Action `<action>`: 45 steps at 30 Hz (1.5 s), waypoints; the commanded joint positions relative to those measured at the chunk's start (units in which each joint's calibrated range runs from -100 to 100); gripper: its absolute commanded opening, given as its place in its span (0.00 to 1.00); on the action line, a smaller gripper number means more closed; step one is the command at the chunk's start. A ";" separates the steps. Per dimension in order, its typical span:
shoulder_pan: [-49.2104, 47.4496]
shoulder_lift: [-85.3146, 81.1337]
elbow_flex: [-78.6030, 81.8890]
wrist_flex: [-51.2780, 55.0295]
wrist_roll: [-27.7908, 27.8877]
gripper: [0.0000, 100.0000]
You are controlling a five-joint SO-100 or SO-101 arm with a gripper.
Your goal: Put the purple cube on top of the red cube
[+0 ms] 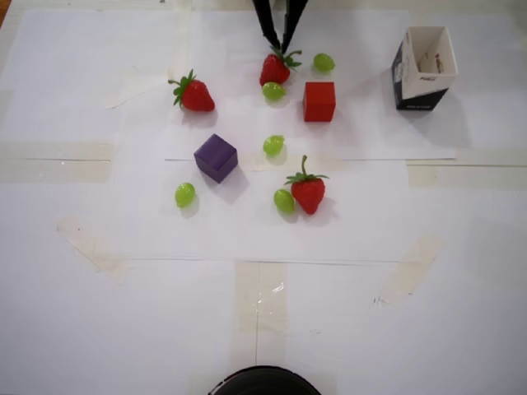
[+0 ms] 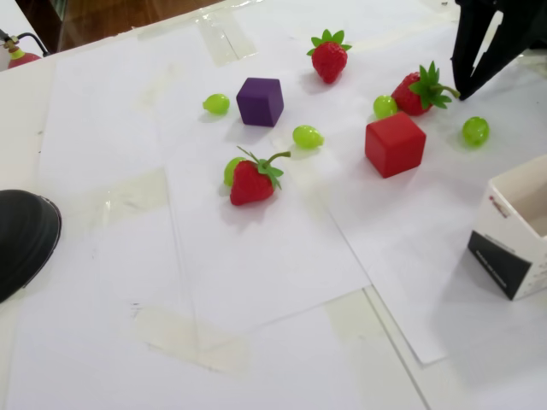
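White taped paper sheets [image 1: 99, 329] cover the table, where the empty gripper [image 1: 280, 45], fingers slightly spread, hangs above a strawberry [image 1: 275, 69], well apart from the purple cube [image 1: 216, 157], leaving the red cube [image 1: 319, 101] clear for stacking.

No text can be read; the box [image 1: 423, 69] at upper right of the overhead view bears only blurred marks.

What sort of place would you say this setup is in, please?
Probably a hobby or lab tabletop for robot practice: taped-down white paper, toy strawberries and cubes laid out, and a black gripper reaching in.
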 commanded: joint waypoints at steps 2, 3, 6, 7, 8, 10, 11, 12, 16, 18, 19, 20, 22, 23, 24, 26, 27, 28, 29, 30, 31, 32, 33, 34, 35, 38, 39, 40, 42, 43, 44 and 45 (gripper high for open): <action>1.66 0.23 -1.36 -1.79 -0.63 0.00; 2.03 0.23 -2.73 -1.70 -0.15 0.00; 3.79 2.03 -9.00 -1.62 2.39 0.00; 4.60 3.41 -12.00 -1.54 3.61 0.00; 5.04 4.44 -13.82 -1.46 4.44 0.00; 6.00 7.71 -18.27 -1.70 5.71 0.00; 6.44 9.69 -20.36 -1.95 6.20 0.00; 6.81 11.75 -22.73 -1.95 6.69 0.00; 8.13 22.67 -34.00 0.01 8.25 0.00; 8.72 28.69 -39.36 0.58 9.38 0.00; 9.01 32.47 -42.64 0.50 10.16 0.00; 9.24 35.22 -44.91 0.50 10.55 0.00; 9.82 41.33 -50.00 -0.48 11.97 0.00; 10.12 44.08 -52.09 -0.81 12.31 0.00; 10.41 46.66 -54.36 -1.13 12.80 0.00; 10.78 52.08 -59.00 -2.19 14.31 0.00; 11.00 54.74 -61.64 -2.36 14.95 0.00; 11.07 57.23 -63.91 -2.44 15.53 0.00; 11.22 59.81 -66.55 -2.77 16.31 0.00; 11.29 62.48 -69.18 -3.01 17.34 0.00; 11.29 65.32 -71.82 -3.34 18.46 0.00; 11.37 67.64 -74.00 -3.42 19.29 0.00; 11.44 70.05 -76.36 -3.42 20.27 0.00; 11.44 72.71 -78.82 -3.75 21.68 0.00; 11.29 75.81 -81.73 -3.91 23.20 0.00; 11.00 83.98 -88.91 -3.42 25.20 0.00; 10.93 86.73 -91.36 -3.09 25.89 0.00; 10.85 89.22 -93.55 -3.01 26.52 0.00; 10.78 93.78 -97.55 -2.44 27.55 0.00; 10.78 96.10 -99.91 -1.87 28.08 0.00; 10.85 97.82 -101.55 -1.70 28.57 0.00; 10.93 99.28 -102.73 -1.79 29.11 0.00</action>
